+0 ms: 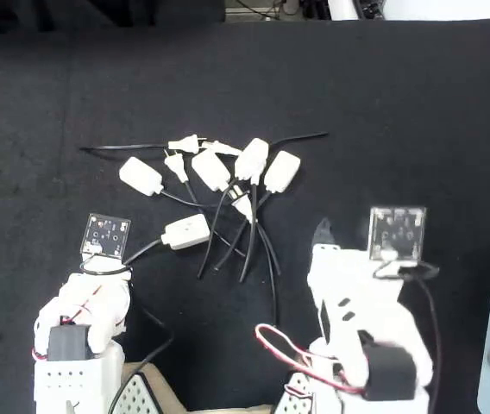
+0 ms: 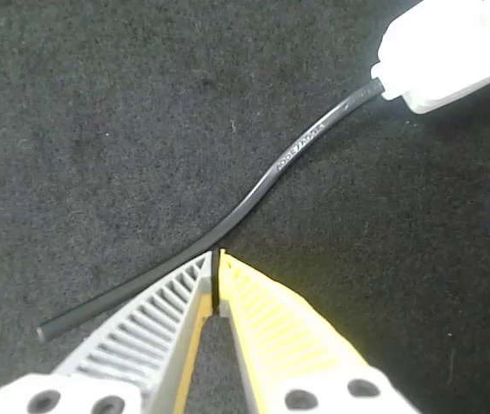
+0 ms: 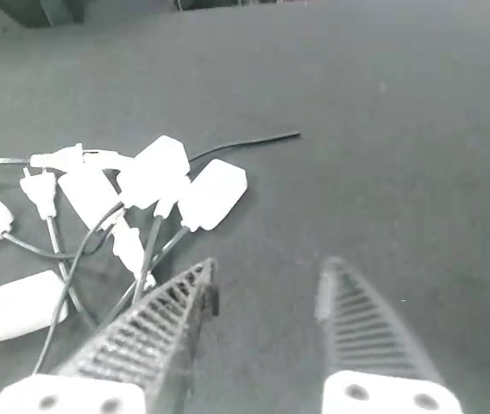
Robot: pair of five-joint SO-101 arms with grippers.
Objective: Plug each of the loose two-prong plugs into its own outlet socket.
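**Left gripper (image 2: 217, 259).** Its fingers are pressed together. The tips meet directly at a black cable (image 2: 262, 185) that lies on the table (image 1: 417, 103). The cable crosses right at the fingertips. It is not pinched between them but merely passes beneath.

Follow the cable away from the tips in one direction and it enters a white socket block (image 2: 452, 47). This block lies flat on the table, apart from the gripper. In the other direction, the cable's cut end lies just beside the grey finger (image 2: 141, 336).

**Right gripper (image 3: 270, 263).** Its fingers are spread wide, with bare table between them.

The cluster (image 1: 228, 172) of white socket blocks, plugs and tangled black cables lies ahead of this gripper. It sits toward the left arm's side, near the gripper but not touching it.

In the high view, locate one small two-prong plug (image 1: 241, 204) in the middle of the tangle, among crossing cables. It is the plug of the cluster nearest the right gripper.
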